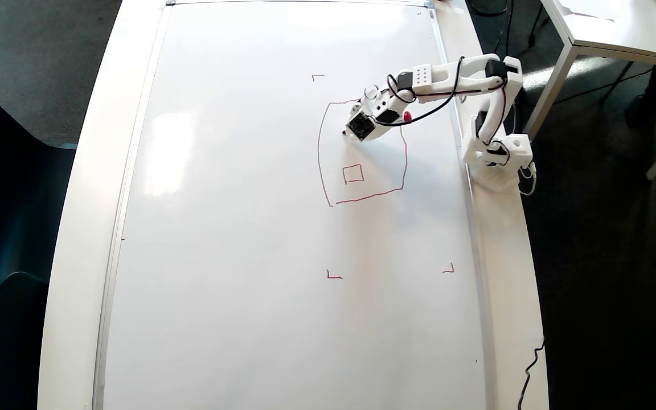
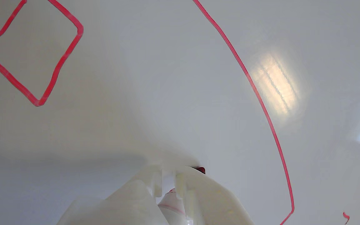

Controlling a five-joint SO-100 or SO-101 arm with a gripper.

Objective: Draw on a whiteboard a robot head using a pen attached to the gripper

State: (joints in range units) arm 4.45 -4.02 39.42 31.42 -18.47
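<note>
Overhead view. The whiteboard (image 1: 237, 228) covers most of a white table (image 1: 77, 228). The gripper (image 1: 356, 130) with the pen (image 1: 406, 117) sits over the upper part of the robot head (image 1: 362, 154), a red outline enclosing one small square (image 1: 353, 173). Red corner marks (image 1: 333, 276) lie apart from the drawing.

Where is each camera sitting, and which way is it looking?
Overhead view: sits high above the table, looking straight down on the whiteboard, the red robot head and the whole white arm with its pincer.
Wrist view: rides on the arm, looking along the pincer at the board close up; only the pincer's tips and the pen show.
Both share the small red square and the outline.
</note>
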